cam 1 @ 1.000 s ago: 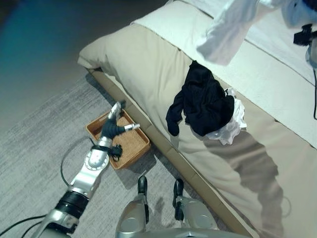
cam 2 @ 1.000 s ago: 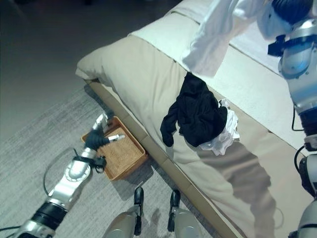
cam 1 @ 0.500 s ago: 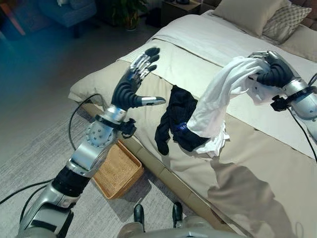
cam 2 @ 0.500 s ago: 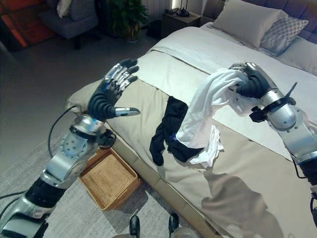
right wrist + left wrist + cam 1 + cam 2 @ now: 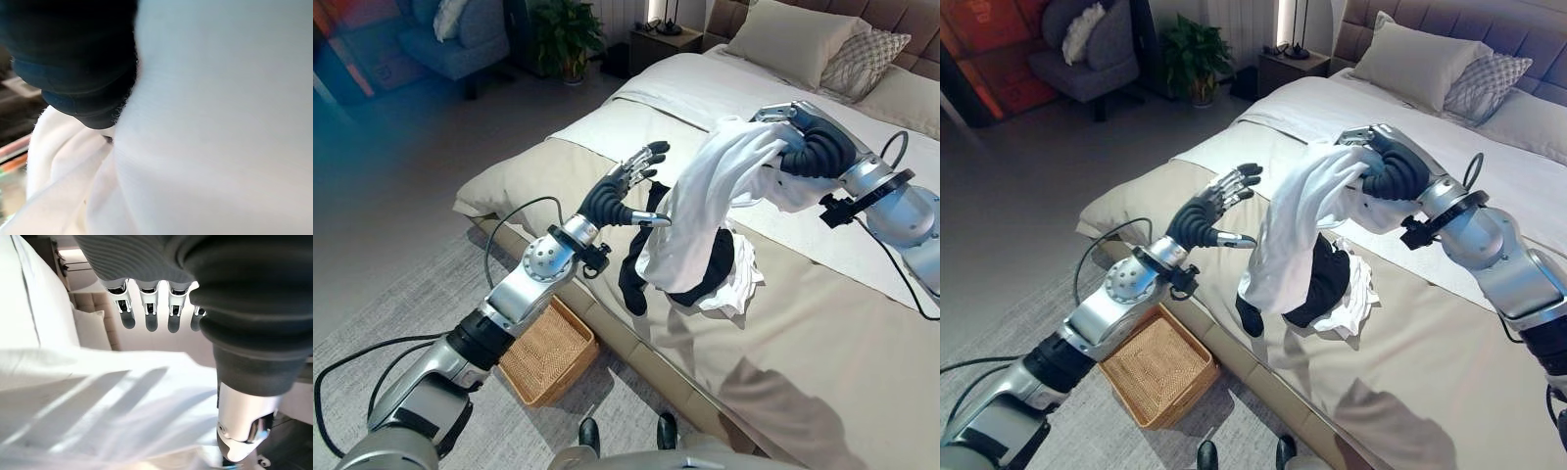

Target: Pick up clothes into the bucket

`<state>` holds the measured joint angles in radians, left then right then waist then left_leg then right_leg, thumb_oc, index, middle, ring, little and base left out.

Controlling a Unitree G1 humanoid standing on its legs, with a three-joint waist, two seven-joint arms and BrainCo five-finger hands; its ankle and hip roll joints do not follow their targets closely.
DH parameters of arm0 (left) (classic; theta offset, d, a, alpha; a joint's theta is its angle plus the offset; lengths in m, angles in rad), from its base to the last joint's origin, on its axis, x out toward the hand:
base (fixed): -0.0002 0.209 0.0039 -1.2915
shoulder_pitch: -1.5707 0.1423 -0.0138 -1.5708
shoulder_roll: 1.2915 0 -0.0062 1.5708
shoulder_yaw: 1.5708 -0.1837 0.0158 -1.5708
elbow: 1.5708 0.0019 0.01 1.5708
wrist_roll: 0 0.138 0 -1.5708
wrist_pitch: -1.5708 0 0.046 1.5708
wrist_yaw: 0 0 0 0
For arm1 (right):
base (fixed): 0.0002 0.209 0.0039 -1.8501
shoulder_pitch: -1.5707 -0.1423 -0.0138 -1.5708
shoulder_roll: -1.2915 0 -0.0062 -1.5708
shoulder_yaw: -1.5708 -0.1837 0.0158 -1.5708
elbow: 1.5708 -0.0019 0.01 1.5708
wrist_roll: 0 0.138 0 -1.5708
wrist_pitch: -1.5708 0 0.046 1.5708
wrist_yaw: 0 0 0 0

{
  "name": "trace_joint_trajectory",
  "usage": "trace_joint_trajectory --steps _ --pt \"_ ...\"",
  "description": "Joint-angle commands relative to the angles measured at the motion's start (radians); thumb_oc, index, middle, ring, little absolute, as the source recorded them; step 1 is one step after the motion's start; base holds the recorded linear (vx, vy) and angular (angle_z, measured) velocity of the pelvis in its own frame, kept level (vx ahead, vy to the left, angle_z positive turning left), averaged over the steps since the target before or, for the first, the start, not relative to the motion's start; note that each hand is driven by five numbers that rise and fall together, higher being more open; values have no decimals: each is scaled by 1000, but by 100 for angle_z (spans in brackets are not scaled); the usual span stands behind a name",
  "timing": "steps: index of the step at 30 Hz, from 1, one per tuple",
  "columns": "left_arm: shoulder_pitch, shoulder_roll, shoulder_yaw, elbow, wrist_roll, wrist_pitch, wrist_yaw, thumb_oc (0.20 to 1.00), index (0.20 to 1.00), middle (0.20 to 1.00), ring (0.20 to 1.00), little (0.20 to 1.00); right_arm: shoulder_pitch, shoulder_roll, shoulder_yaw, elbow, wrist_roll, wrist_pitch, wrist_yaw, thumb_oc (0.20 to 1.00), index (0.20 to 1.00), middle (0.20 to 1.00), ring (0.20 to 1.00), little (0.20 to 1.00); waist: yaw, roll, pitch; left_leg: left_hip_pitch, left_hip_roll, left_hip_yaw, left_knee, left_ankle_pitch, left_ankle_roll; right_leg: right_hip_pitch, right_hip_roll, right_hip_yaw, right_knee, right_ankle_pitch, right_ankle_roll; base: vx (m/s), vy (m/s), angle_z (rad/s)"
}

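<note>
A wide bed (image 5: 822,323) with a beige cover fills the room's right side; a woven basket (image 5: 546,342) sits on the grey rug (image 5: 401,284) just beside its near edge. Above the bed, the right robot hand (image 5: 803,147) has its fingers curled round a bunched top of a white garment (image 5: 700,211), which hangs limp in long folds over a dark garment (image 5: 1324,284) and more white cloth (image 5: 739,284) lying on the cover. The left robot hand (image 5: 626,191), fingers straight and spread, holding nothing, reaches close beside the hanging fabric. The cloth looks light, soft and floppy; gathering a thick bunch, not an edge, seems the safest hold.
</note>
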<state>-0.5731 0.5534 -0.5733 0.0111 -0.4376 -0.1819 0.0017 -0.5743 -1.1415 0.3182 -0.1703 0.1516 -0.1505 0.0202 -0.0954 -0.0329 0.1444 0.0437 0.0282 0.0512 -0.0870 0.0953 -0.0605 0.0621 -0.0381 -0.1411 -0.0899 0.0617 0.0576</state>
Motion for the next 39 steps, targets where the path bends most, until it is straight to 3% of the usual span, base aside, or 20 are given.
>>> trace_joint_trajectory --steps 1,5,16,22,28,29,30,31,32,37,39 --pt "-122 -62 -28 128 86 -32 42 1000 1000 1000 1000 1000 -96 52 -1 -64 76 -60 2 200 200 200 200 200 14 -48 -66 30 -6 6 32 -97 9 2 -70 -32 29 -14 98 0 0 0" --pt "-150 -122 -30 198 136 -21 71 1000 1000 1000 1000 1000 -108 87 16 -130 121 -74 28 200 200 200 200 200 10 -50 -62 28 -8 3 32 -96 12 -3 -72 -32 36 -14 98 0 0 0" --pt "-209 -222 -76 240 100 -15 77 1000 1000 1000 1000 1000 -133 144 91 -218 254 -79 97 200 200 200 200 200 8 -59 -57 21 -12 -7 40 -95 15 -5 -77 -39 44 -13 98 0 1 0" --pt "-214 -247 -116 201 -81 -11 33 1000 1000 1000 1000 1000 -147 166 122 -215 291 -67 101 200 200 200 200 200 9 -58 -59 16 -13 -11 44 -93 13 -2 -81 -46 41 -11 98 0 0 0" --pt "-191 -208 -149 154 -242 2 -27 1000 1000 1000 1000 1000 -143 167 121 -181 317 -61 85 200 200 200 200 200 6 -56 -63 16 -14 -6 39 -89 11 -3 -82 -49 38 -7 99 0 0 0" --pt "-184 -200 -148 148 -265 5 -32 875 875 875 875 875 -143 166 119 -172 320 -59 79 200 200 200 200 200 6 -55 -64 16 -14 -5 38 -88 10 -4 -82 -49 38 -6 98 0 0 0" --pt "-168 -192 -147 141 -298 8 -47 363 363 363 363 363 -138 170 115 -162 331 -59 74 200 200 200 200 200 5 -56 -65 17 -13 -4 36 -86 9 -3 -82 -49 36 -5 98 0 0 0" --pt "-150 -188 -142 139 -330 10 -53 253 253 253 253 253 -132 176 109 -147 342 -59 66 200 200 200 200 200 5 -56 -65 18 -14 -3 36 -87 9 -3 -82 -50 35 -4 98 0 0 0" --pt "-132 -179 -133 132 -346 13 -62 200 200 200 200 200 -126 177 102 -134 346 -57 60 200 200 200 200 200 5 -57 -67 18 -14 -3 36 -87 9 -2 -82 -50 34 -4 98 0 0 0" --pt "-34 -145 -72 97 -404 13 -91 200 200 200 200 200 -68 177 36 -85 364 -54 41 200 200 200 200 200 7 -62 -71 24 -13 0 32 -89 8 3 -82 -50 31 -5 98 0 0 0" --pt "7 -133 -43 76 -425 13 -101 200 200 200 200 200 -30 175 -2 -67 364 -52 34 269 269 269 269 269 11 -64 -71 25 -13 0 31 -91 8 4 -82 -54 31 -6 97 0 0 0"
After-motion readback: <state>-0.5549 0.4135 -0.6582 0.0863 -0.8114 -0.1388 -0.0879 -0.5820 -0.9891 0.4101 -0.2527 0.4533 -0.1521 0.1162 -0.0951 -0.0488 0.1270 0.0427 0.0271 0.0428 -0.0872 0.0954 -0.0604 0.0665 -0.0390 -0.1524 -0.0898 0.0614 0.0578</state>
